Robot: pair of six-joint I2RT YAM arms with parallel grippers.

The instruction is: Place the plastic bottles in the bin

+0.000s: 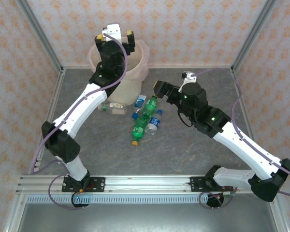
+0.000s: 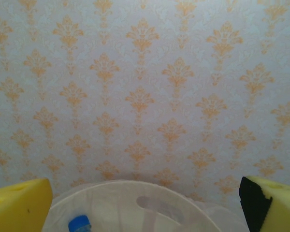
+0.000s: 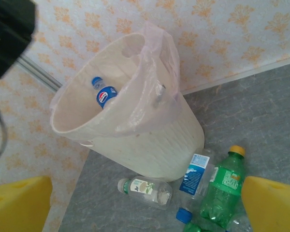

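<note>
The cream bin (image 1: 141,59) with its pinkish liner stands at the back of the table. My left gripper (image 1: 117,36) hangs over it, open and empty, with the bin's rim (image 2: 135,186) and a blue-capped bottle (image 2: 79,224) inside below its yellow fingers (image 2: 17,205). In the right wrist view a blue-labelled bottle (image 3: 104,94) lies inside the bin (image 3: 150,140). Several plastic bottles lie on the table in front of it: a green one (image 1: 150,107), another green one (image 1: 139,129), a clear one (image 1: 140,100). My right gripper (image 1: 160,88) is open above them, over a clear bottle (image 3: 145,191) and a green bottle (image 3: 222,193).
The grey table has a metal frame and patterned walls around it. A small clear bottle (image 1: 117,111) lies at the bin's foot beside the left arm. A loose blue-capped bottle (image 1: 154,122) lies among the green ones.
</note>
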